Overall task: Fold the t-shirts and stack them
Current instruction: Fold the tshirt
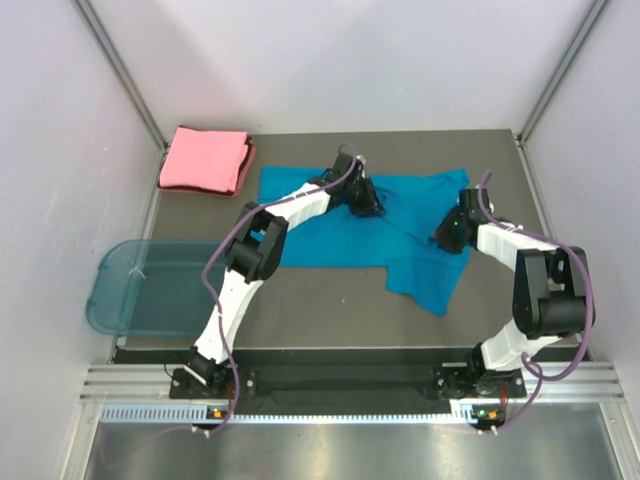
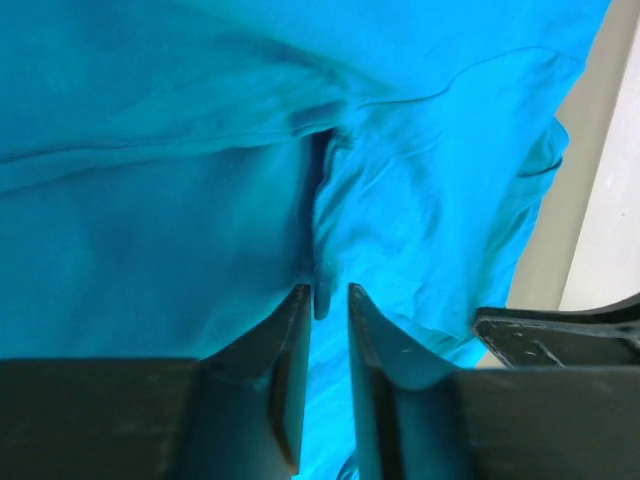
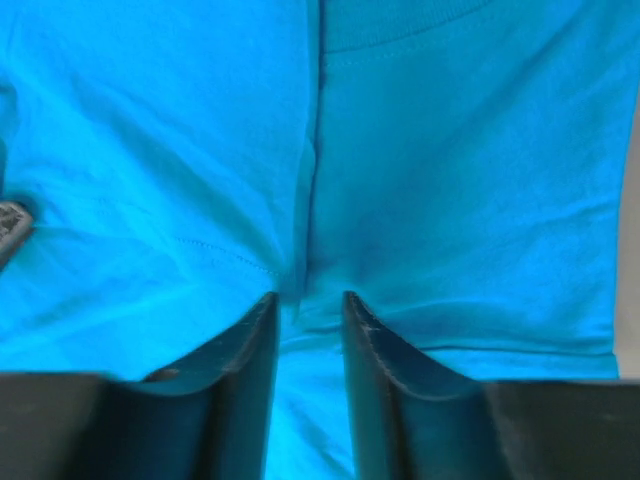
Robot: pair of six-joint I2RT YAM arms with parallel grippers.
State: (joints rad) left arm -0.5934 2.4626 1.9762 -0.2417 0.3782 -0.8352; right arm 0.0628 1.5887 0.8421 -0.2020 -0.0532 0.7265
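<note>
Since the pink shirt point(image 1: 205, 160) lies folded at the far left corner of the desk point(image 1: 330, 300), the step in hand looks like the first fold of the teal shirt point(image 1: 330, 235). That shirt is spread across the middle of the desk, mostly flat. One sleeve or corner hangs down toward the near right, and the cloth puckers where the arms are letting go of it.

Your left gripper point(image 2: 327, 295) sits on the far middle of the shirt, its jaws narrow and just letting go of a small raised ridge of teal cloth. Your right gripper point(image 3: 308, 300) is near the shirt's right end, its jaws opening too, letting go of a crease of the fabric — a stitched hem runs just beside it.

The next move likely calls for both arms to let go and take new grips at the shirt's far corners. Keep the two grips level so the cloth doesn't twist. It's thin and limp, so expect it to sag and drag.

The tub point(image 1: 140, 285) sits at the desk's near left, close beside the teal shirt.
</note>
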